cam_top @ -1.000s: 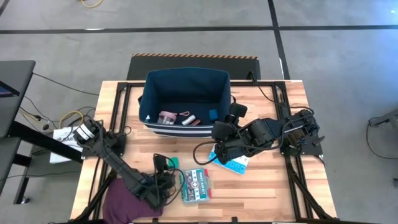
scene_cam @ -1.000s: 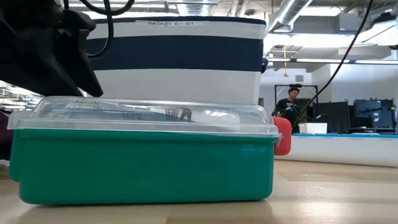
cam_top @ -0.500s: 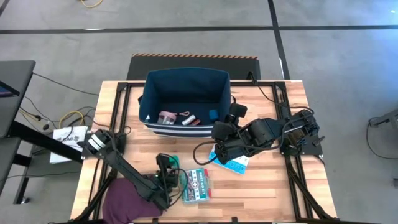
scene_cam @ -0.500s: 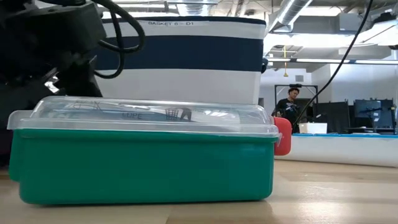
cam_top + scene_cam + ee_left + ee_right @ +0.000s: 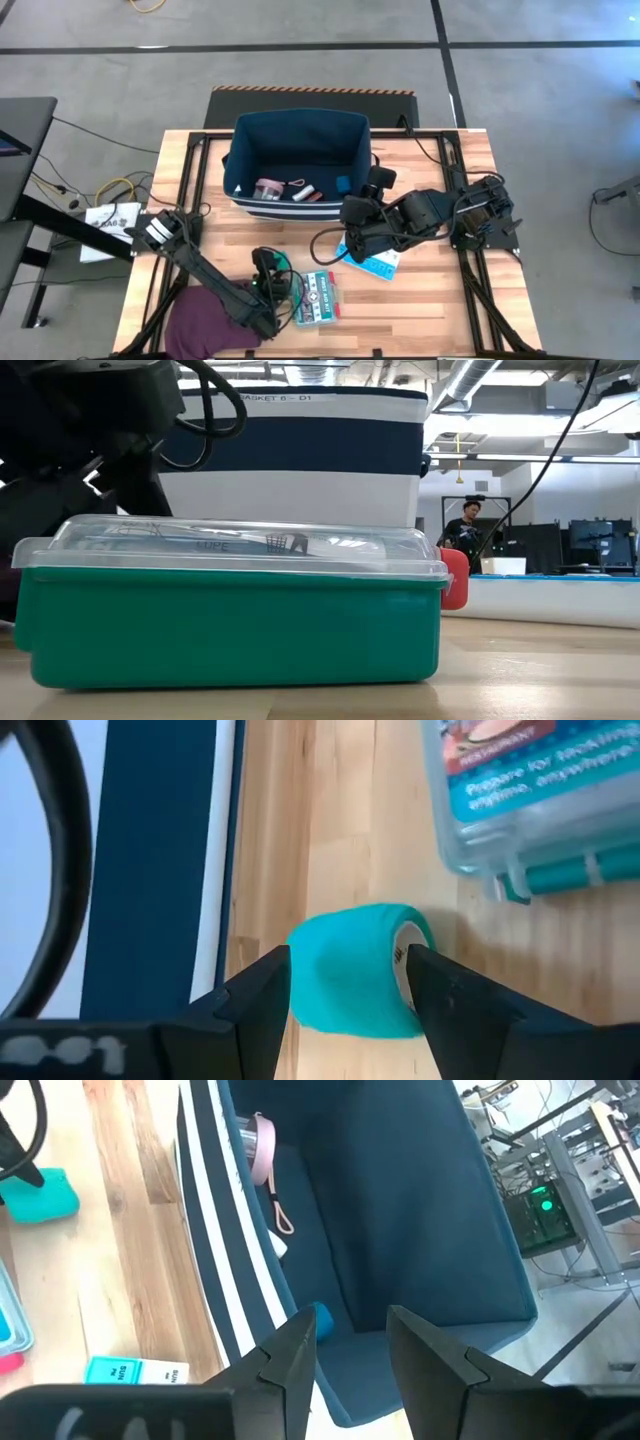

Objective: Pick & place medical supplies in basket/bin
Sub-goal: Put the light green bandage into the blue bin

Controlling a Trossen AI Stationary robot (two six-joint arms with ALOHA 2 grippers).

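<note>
the teal bandage roll lies on its side on the table, between the navy bin and the green first-aid box. it sits directly between the spread fingers of the left gripper, its long axis running across the gap, so this arm is far nearer. the right gripper, part-open and empty, hangs over the bin's near wall. since a second ago the left arm has swung onto the roll; the right has not moved.

My own left arm hides part of the purple cloth, whose near edge the high view crops.
</note>
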